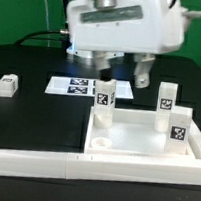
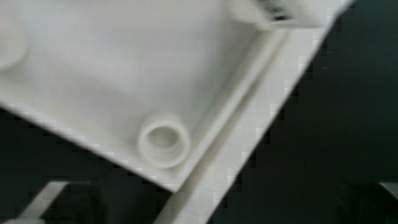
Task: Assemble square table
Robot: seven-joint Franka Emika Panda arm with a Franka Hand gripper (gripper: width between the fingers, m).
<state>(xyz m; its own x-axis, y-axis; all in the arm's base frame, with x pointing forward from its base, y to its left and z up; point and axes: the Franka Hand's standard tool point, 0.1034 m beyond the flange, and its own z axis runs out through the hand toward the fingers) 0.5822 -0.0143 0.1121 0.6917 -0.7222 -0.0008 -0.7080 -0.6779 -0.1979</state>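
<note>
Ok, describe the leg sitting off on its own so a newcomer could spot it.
Find the big white square top. Look past the marker board toward the exterior view's left. The lone leg sits apart on black table; the other legs stand by the top.

We see the open gripper above the square table top, where three leg posts stand upright.

We've got a white table top, white legs with black-and-white checker tags, a white rail, all on a black table
</note>
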